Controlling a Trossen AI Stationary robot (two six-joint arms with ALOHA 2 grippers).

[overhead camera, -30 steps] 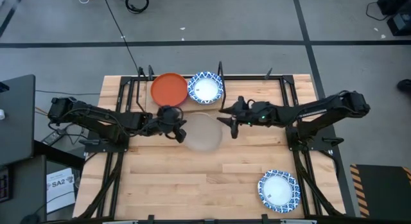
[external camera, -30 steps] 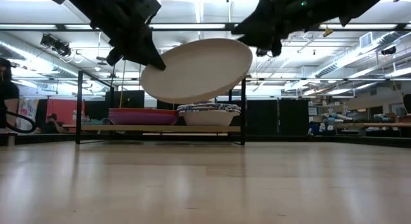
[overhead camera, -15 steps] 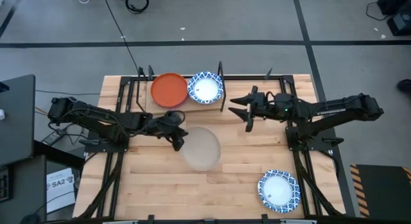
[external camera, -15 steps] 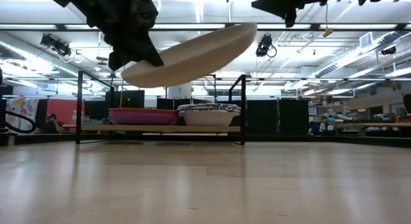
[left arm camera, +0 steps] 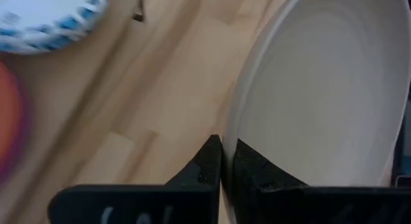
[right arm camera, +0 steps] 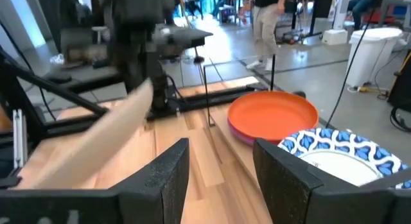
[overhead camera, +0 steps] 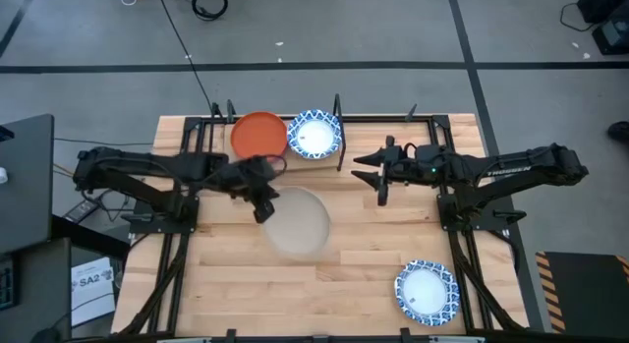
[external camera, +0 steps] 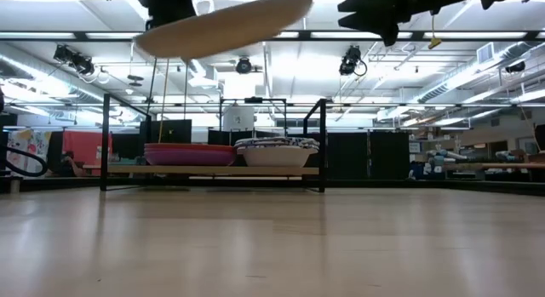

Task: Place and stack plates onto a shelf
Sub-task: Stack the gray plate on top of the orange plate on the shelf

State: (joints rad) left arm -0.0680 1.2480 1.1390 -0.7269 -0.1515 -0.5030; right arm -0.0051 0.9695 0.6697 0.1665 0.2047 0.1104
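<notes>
Left end effector (overhead camera: 263, 207) pinching beige plate (overhead camera: 300, 221) rim, plate tilted above table, right end effector (overhead camera: 376, 172) open

I am reading only "SA2" on a white sheet (overhead camera: 90, 280) lying on the floor left of my table (overhead camera: 364, 255), while the white lettering on my right arm (overhead camera: 511, 169) is staying too small to read.

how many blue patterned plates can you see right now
2: one blue plate tops the right stack on the shelf; another lies on the table's near right corner. More may hide under that stack.
</notes>
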